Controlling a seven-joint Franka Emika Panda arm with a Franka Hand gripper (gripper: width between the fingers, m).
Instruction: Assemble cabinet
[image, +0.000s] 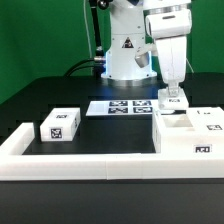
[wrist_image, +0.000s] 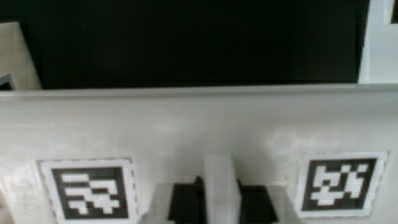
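1. Arm (image: 165, 35) drops from the base at the back, wrist vertical. The gripper (image: 172, 93) points straight down over the cabinet's rear edge, on the exterior view's right.
2. Gripper tips hold a white part at the cabinet's top rim, touching or just above it (the exterior view is too coarse to separate the two).
3. Finger opening: nearly closed. The wrist view shows dark finger pads either side of a thin white rib, all blurred, and clamped on the rib.
4. Cabinet (image: 190, 135): large white box, upright on the black table (image: 30, 100), compartments open upward, with a tag (image: 203, 150) on its front face.
5. In the wrist view the held white part fills most of the frame, with two tags side by side on it and black beyond.
6. Loose drawer box (image: 60, 125): on the exterior view's left, well apart from the cabinet, tag on its face.
7. Marker board (image: 125, 104): flat on the table, in front of the base.
8. L-shaped rail (image: 90, 160): runs along the front and up the left side. The cabinet stands just behind it.
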